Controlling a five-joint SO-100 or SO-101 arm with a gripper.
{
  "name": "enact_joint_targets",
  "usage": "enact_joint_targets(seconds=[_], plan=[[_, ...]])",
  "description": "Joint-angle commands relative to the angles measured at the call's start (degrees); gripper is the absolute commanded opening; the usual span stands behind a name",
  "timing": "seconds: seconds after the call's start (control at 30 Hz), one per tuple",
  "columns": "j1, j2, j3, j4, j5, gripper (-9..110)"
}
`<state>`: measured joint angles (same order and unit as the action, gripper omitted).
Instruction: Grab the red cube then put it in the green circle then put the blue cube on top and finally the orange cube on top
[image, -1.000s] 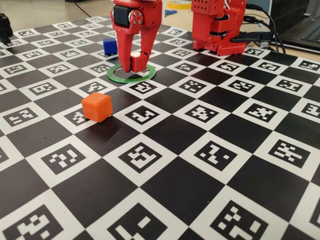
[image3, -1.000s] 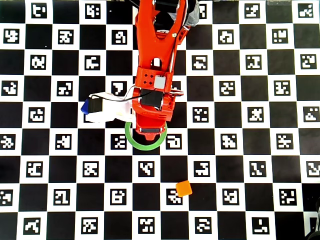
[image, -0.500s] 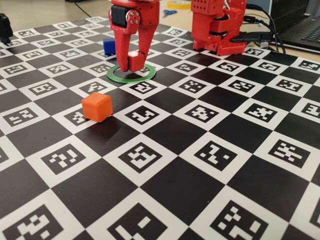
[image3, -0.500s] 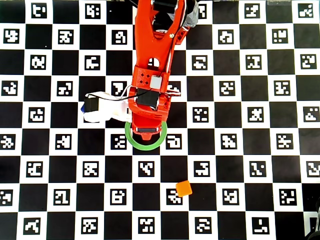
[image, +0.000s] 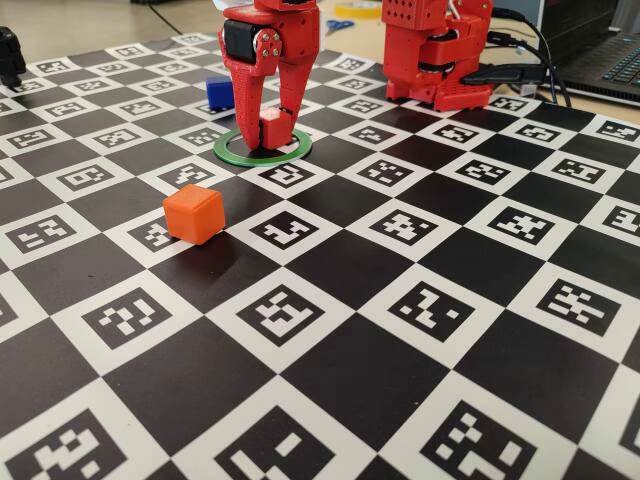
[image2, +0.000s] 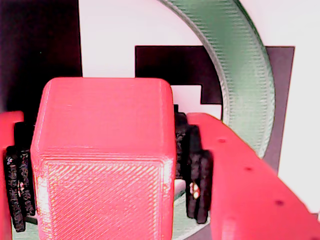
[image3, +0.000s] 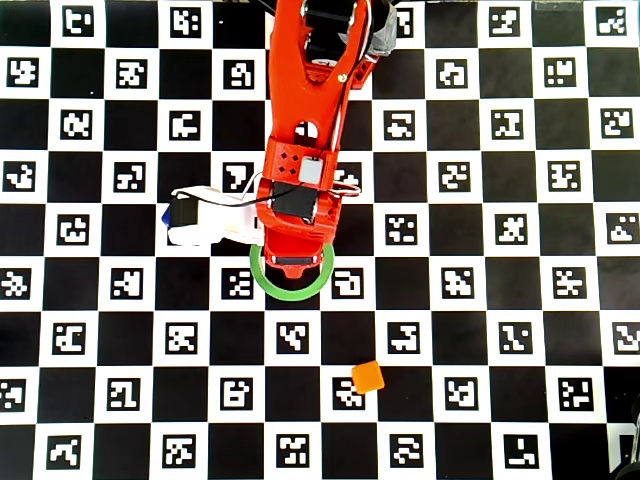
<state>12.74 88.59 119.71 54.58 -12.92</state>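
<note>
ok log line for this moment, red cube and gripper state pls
phase: placing | gripper: shut on red cube | red cube: low inside green circle | blue cube: behind circle | orange cube: untouched

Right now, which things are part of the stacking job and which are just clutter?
Job: red cube shut in the claw, green ring, blue cube, orange cube.
Clutter: cables, laptop, black thing at fixed view's left edge.

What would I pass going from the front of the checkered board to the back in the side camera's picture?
In the fixed view, near to far: the orange cube, then the green circle with the gripper holding the red cube over it, then the blue cube.
</note>
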Motion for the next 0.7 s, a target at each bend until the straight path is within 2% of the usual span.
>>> enact_joint_targets(seconds=[0.0,0.47,0.6,0.67], plan=[[-0.35,0.79,-3.08,-0.62,-0.18,2],[-0.62,0.70,-3.25,-1.05,0.09,3],[-0.53,0.88,-3.08,-1.14,0.09,20],[-0.53,1.05,-2.90,-1.23,0.09,21]])
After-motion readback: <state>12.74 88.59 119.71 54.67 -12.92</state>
